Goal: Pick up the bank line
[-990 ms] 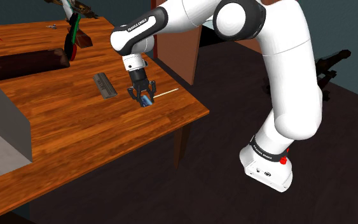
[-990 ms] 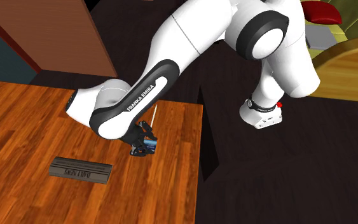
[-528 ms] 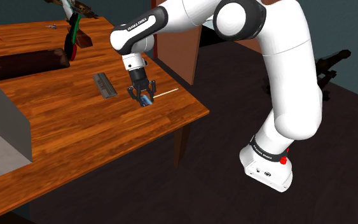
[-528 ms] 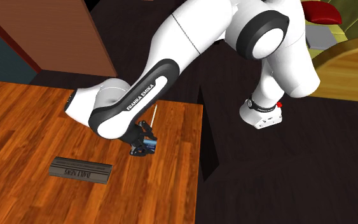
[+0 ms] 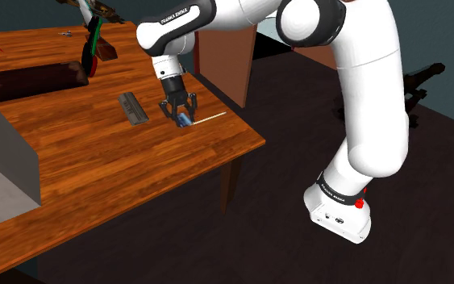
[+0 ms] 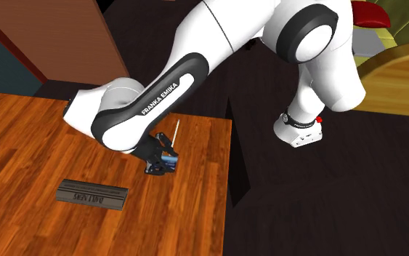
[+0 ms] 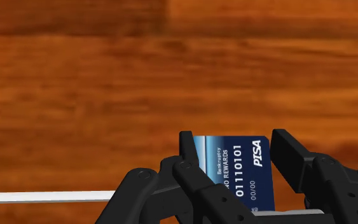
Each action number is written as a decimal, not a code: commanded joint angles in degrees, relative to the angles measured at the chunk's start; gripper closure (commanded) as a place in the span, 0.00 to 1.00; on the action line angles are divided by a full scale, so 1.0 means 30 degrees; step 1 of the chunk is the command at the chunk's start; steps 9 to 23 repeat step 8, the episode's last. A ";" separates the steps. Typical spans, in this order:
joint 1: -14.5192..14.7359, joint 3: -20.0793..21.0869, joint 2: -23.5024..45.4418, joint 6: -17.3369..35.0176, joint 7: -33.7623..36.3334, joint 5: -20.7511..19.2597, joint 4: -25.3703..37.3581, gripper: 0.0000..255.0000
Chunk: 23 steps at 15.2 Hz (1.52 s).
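The arm (image 6: 159, 94) reaches from its base (image 6: 301, 131) down over the desk (image 6: 28, 145). The gripper (image 6: 165, 164) clasps a blue card (image 6: 170, 161) near the desk edge on the view's right. A thin white stick (image 6: 175, 135) lies on the desk just beside the gripper. A flat grey block (image 6: 92, 194) lies apart, toward the view's lower left.

The card (image 7: 238, 175) between the black gripper's (image 7: 233, 141) fingers is showing dark blue, paling to lighter blue along one edge, with white letters and digits. Under the gripper the worktop (image 7: 107, 76) is showing reddish-brown with darker wood grain. Beside the gripper a thin stick (image 7: 44, 196) is showing white, and farther off a lettered slab (image 6: 92, 194) is showing dark grey.
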 commanded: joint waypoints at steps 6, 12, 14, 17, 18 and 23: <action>-0.0071 0.0044 -0.0732 -0.1407 0.0242 0.0059 0.0689 1.00; -0.0072 0.0045 -0.0746 -0.1437 0.0247 0.0060 0.0706 1.00; -0.0072 0.0045 -0.0746 -0.1437 0.0247 0.0060 0.0706 1.00; -0.0072 0.0045 -0.0746 -0.1437 0.0247 0.0060 0.0706 1.00; -0.0072 0.0045 -0.0746 -0.1437 0.0247 0.0060 0.0706 1.00; -0.0072 0.0045 -0.0746 -0.1437 0.0247 0.0060 0.0706 1.00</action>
